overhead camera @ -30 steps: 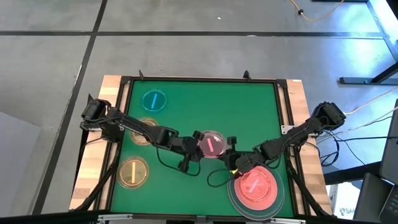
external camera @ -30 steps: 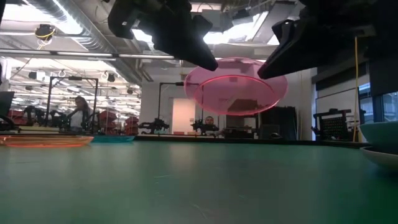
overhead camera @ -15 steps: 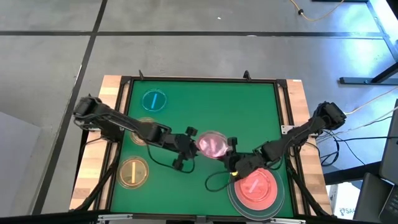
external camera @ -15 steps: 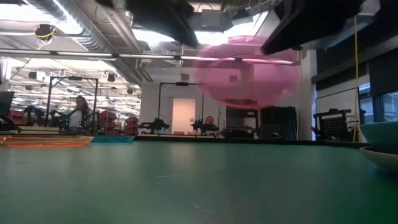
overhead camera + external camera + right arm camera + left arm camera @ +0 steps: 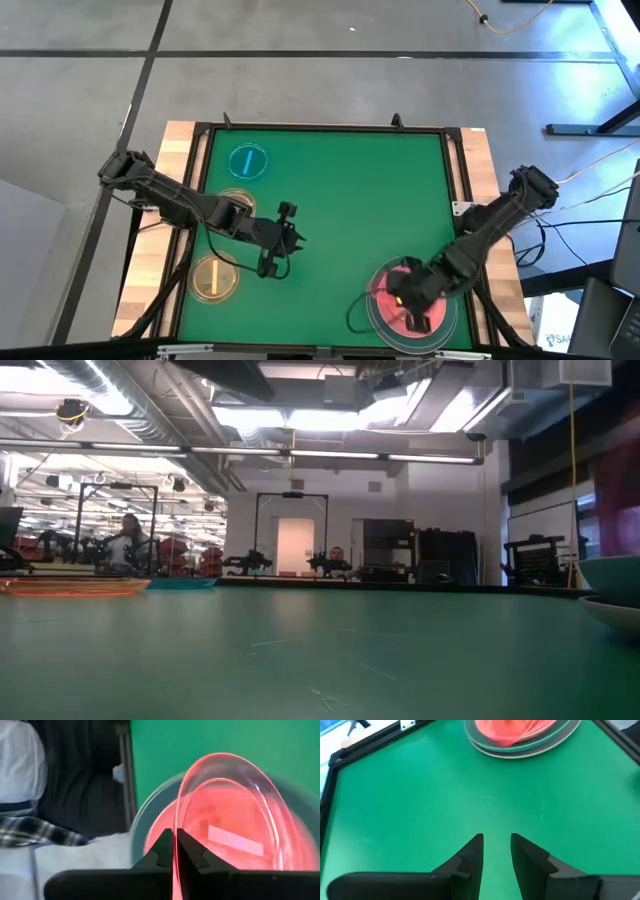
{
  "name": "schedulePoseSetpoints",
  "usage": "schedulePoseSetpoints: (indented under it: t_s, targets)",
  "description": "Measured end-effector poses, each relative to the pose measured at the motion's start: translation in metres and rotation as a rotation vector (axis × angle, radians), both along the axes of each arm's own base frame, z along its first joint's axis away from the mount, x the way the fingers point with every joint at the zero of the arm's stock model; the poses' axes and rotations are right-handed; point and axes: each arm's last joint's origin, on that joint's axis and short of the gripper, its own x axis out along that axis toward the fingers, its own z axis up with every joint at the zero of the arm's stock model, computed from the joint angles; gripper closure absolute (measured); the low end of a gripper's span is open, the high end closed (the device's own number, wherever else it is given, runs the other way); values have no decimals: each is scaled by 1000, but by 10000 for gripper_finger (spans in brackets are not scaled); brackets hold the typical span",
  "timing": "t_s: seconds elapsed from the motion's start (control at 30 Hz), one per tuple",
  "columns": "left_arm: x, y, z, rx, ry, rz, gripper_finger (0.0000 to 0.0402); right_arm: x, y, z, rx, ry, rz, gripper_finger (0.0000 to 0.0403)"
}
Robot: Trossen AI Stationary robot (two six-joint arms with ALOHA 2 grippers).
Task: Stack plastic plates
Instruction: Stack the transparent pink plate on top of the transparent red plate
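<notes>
My right gripper [image 5: 402,297] [image 5: 175,838] is at the near right of the green mat, over the stack [image 5: 374,320] of large plates, a pink one in a grey one. It is shut on a small translucent pink plate [image 5: 235,795]. My left gripper [image 5: 283,236] [image 5: 496,847] hovers open over bare mat left of centre, touching nothing. A blue small plate [image 5: 247,160] lies flat at the far left. One amber plate [image 5: 214,278] lies at the near left. Another amber plate [image 5: 232,200] shows partly under my left arm. My right gripper pinches the small pink plate by its rim [image 5: 176,851] between the two fingers. The plate stands out from the fingers, tilted, above the pink large plate [image 5: 160,832] of the stack. Whether its far edge touches the stack, I cannot tell.
The mat has a dark raised frame [image 5: 455,180] with wooden table edges outside it. Bare green mat [image 5: 360,190] spreads across the middle and far right. In the low view the stack's rim [image 5: 610,585] sits at the right and flat plates [image 5: 70,586] at the left.
Both grippers were at the small pink plate, lifted over the middle of the mat. My right gripper has carried it toward the near right, over the stack. My left gripper has come away from the plate and drawn back toward the left.
</notes>
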Motion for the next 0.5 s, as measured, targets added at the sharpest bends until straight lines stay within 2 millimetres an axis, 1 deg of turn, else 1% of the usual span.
schedulePoseSetpoints:
  t_s: [0.1,0.17,0.3,0.4,0.5]
  targets:
    - [1,2,0,0,-3,9,310,-8,10,-4,7,47,-31,401]
    - [1,3,0,-3,-3,15,310,-13,16,-10,-35,66,-44,401]
    - [1,3,0,-13,-5,31,310,-13,24,-25,-103,89,-83,392]
    - [1,3,0,-3,-12,49,310,-6,26,-36,-105,140,-111,372]
    - [1,4,1,-4,-13,56,310,0,24,-43,-106,178,-116,338]
